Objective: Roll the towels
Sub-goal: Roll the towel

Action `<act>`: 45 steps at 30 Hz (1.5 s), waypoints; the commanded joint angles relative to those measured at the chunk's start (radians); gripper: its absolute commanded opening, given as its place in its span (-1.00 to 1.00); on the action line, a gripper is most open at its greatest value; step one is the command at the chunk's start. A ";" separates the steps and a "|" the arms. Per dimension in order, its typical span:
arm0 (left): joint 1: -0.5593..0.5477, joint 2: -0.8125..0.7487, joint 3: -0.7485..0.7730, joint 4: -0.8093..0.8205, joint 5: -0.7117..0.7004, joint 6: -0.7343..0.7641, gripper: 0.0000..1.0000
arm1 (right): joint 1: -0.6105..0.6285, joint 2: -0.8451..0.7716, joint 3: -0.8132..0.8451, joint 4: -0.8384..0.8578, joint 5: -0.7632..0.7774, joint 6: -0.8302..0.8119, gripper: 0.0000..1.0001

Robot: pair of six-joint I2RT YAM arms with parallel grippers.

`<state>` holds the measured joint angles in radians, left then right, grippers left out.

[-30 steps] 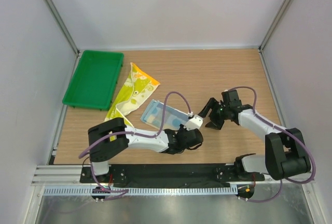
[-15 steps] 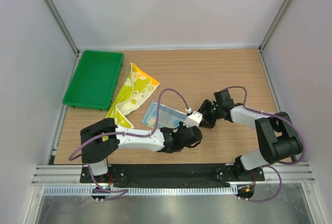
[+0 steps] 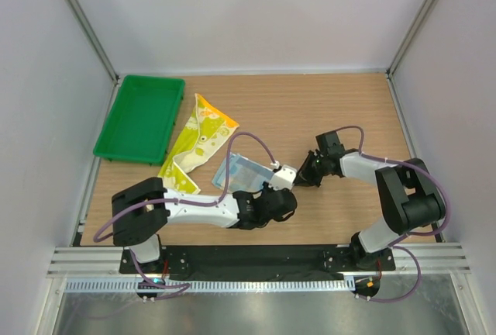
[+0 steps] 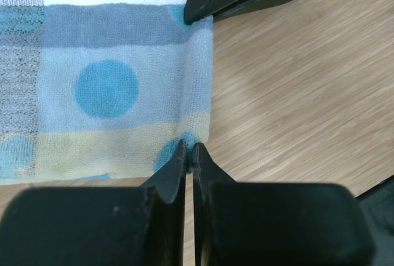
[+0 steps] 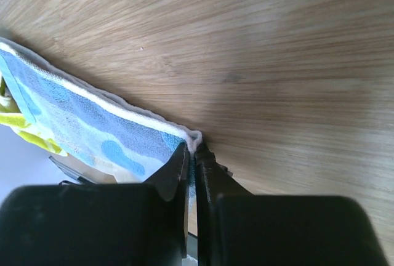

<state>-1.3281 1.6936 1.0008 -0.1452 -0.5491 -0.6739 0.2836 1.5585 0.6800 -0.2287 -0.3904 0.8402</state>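
Two towels lie here, blue towel point(image 3: 236, 172) and yellow-green towel point(image 3: 200, 137), plus one green tray point(image 3: 139, 118). Left jaws and right jaws pinch blue corners.

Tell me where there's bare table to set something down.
Free: bare table along the back, from the yellow-green towel across to the right wall. Crowded: front centre, where the left end effector and right end effector pinch the blue towel; the green tray fills the back-left corner.
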 commanded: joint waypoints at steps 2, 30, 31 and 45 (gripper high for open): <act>-0.005 -0.052 -0.028 0.027 -0.003 -0.041 -0.99 | -0.004 -0.003 0.069 -0.066 0.114 -0.062 -0.89; 0.058 -0.181 -0.145 0.022 0.153 -0.460 -0.99 | -0.032 -0.433 0.248 -0.357 0.194 -0.243 0.59; 0.066 -0.183 -0.154 0.022 0.161 -0.501 -1.00 | -0.029 -0.442 0.240 -0.339 0.133 -0.243 0.59; 0.155 -0.250 -0.315 0.061 0.239 -0.702 -0.99 | 0.018 -0.555 0.052 -0.112 -0.111 -0.221 0.25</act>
<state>-1.1797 1.4445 0.6762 -0.0849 -0.3294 -1.3106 0.2871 1.0378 0.7673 -0.4316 -0.4099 0.6216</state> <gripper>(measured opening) 0.014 0.659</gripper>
